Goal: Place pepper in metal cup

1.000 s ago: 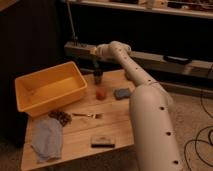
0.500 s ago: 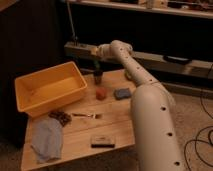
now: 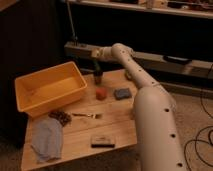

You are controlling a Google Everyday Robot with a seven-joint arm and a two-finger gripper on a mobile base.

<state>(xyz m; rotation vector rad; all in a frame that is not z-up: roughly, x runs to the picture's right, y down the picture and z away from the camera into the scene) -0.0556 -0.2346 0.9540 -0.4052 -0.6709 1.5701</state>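
The metal cup [image 3: 98,79], small and dark grey, stands at the back of the wooden table [image 3: 117,125], just right of the yellow bin. My gripper [image 3: 96,66] hangs straight above it, fingers pointing only slightly down. It is shut on the pepper [image 3: 97,71], a slim green piece reaching down from the fingers to the cup's mouth. Its lower end is hidden at the rim, so I cannot tell how deep it sits. The white arm [image 3: 150,115] reaches in from the right.
A yellow bin [image 3: 47,90] fills the table's left back. An orange-red fruit [image 3: 101,93] and a blue-grey sponge [image 3: 122,93] lie in front of the cup. A fork [image 3: 87,115], a dark cluster [image 3: 60,117], a blue cloth [image 3: 46,137] and a black block [image 3: 101,141] lie nearer.
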